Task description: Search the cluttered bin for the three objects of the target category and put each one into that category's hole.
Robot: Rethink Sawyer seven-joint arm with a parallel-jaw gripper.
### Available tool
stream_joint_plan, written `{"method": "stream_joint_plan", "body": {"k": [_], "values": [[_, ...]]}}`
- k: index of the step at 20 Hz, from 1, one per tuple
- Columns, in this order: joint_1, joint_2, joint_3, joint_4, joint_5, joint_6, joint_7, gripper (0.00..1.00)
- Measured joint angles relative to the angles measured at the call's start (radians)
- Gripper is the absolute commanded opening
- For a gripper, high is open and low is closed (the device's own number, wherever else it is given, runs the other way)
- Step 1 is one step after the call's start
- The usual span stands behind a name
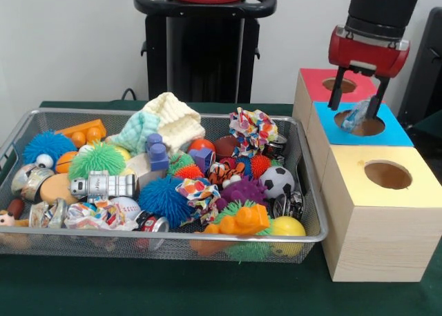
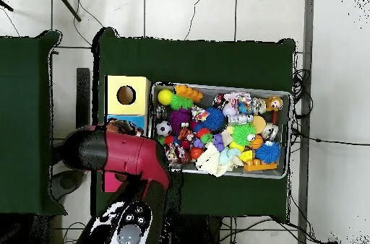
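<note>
One crinkly clear piece (image 1: 355,116) dropping from your open gripper (image 1: 356,103) into the blue box's hole (image 1: 364,125); can't tell what's left.

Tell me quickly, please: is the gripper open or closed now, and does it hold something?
Gripper: open, holding nothing; a clear crumpled item is dropping into the blue box's hole.

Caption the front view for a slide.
Gripper has released a crumpled clear item into the blue box's hole, beside the toy-filled bin.
</note>
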Motion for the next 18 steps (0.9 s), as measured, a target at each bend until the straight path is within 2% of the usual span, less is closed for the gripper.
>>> {"method": "stream_joint_plan", "body": {"k": [8, 18], "values": [[-0.054, -0.062, 0.006, -0.027, 0.000, 0.101, 0.000, 1.00], [-0.070, -0.085, 0.009, -0.073, 0.000, 0.190, 0.000, 1.00]]}}
